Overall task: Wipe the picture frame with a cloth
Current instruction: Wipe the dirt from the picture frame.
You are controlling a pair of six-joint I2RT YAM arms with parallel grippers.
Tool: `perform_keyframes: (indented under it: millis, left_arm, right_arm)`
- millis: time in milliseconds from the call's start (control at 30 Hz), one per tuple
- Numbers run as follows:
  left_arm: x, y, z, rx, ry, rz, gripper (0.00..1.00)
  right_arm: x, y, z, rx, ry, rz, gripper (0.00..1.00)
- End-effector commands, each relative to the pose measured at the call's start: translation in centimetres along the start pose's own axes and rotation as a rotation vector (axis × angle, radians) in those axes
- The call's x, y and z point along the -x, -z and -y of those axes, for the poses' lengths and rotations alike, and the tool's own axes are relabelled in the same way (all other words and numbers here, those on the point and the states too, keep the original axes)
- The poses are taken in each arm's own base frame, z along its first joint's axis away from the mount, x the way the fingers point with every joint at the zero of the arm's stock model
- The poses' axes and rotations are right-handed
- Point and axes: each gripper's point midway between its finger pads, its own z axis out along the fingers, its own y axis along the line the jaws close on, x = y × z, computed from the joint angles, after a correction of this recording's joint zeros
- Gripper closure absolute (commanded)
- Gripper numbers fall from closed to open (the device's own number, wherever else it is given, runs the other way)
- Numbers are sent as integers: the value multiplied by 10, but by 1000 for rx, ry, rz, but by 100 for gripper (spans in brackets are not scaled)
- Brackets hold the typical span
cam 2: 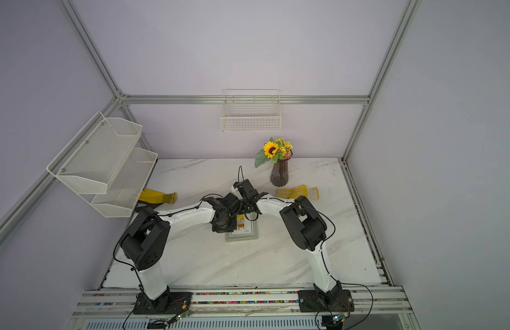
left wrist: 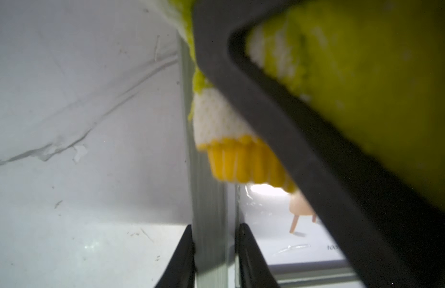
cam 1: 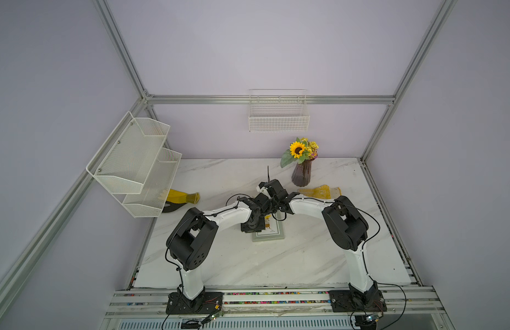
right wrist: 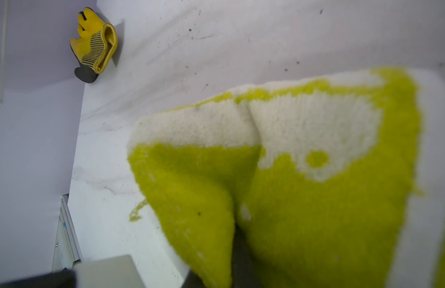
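The left gripper (left wrist: 214, 249) is closed narrowly on one rail of the picture frame (left wrist: 208, 212); its two black fingertips (left wrist: 182, 256) press against the rail's opposite sides. Next to that rail lie the white mat and a small pale-orange pot (left wrist: 301, 207) on thin legs.

The right gripper (right wrist: 237, 249) is clamped tight on the cloth (right wrist: 316, 212). The yellow-green and white pile bunches up around it and hides most of its fingers. In the left wrist view a dark finger of this gripper crosses over the frame, with the cloth (left wrist: 378, 87) hanging across the glass and the rail.

In both top views the two arms meet over the middle of the bench (cam 1: 248, 263). The picture frame (cam 1: 269, 233) sits beneath them with its near end showing and its far end hidden under the wrists. Whether it lies fully flat cannot be told.

Beyond the arms stands a dark vase (cam 1: 302, 173) with a sunflower, and a yellow dotted glove (cam 1: 319, 191) lies just beside it. A yellow-and-black glove (cam 1: 181, 197) lies near the left edge, partly under a white mesh shelf (cam 1: 136, 163). A wire basket (cam 1: 279, 114) hangs on the back wall.
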Motion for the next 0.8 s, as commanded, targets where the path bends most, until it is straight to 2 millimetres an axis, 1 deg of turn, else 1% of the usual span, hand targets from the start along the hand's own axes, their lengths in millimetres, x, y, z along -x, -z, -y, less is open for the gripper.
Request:
perform_keyframes:
  millis: [0, 67, 200, 267, 300, 367, 467, 567, 667, 733, 767]
  left_arm:
    - [-58, -28, -25, 112, -74, -221, 85]
    - [-57, -28, -24, 111, -69, -219, 85]
    - [-57, -24, -26, 112, -65, -212, 85]
    - [-59, -23, -28, 114, -71, -211, 85]
    - [-59, -22, -29, 111, -77, -207, 85]
    - [-61, -22, -31, 109, -90, -207, 85]
    - [-64, -25, -28, 83, -111, -216, 84]
    - [-67, -25, -17, 9, -133, -223, 85]
    - [-70, -21, -8, -68, -163, -215, 86]
    - [-72, -18, -6, -93, -182, -213, 86]
    - [-72, -17, -5, -107, -190, -212, 86]
  right_arm:
    - [-48, -19, 11, 12, -62, -125, 100]
    - [-44, -9, 24, -55, -67, -92, 100]
    - [-30, 28, 55, -141, -90, -4, 100]
    - [-22, 43, 67, -167, -101, 30, 100]
    - [-20, 49, 68, -166, -101, 42, 100]
    - [-19, 51, 68, -157, -98, 45, 100]
    - [-21, 47, 60, -113, -100, 34, 100]
    - [-25, 41, 38, -49, -78, 21, 100]
    - [-29, 34, 13, 23, -64, 7, 100]
    - [-31, 27, 2, 76, -76, -8, 100]
    - [-33, 23, 0, 88, -81, -15, 100]
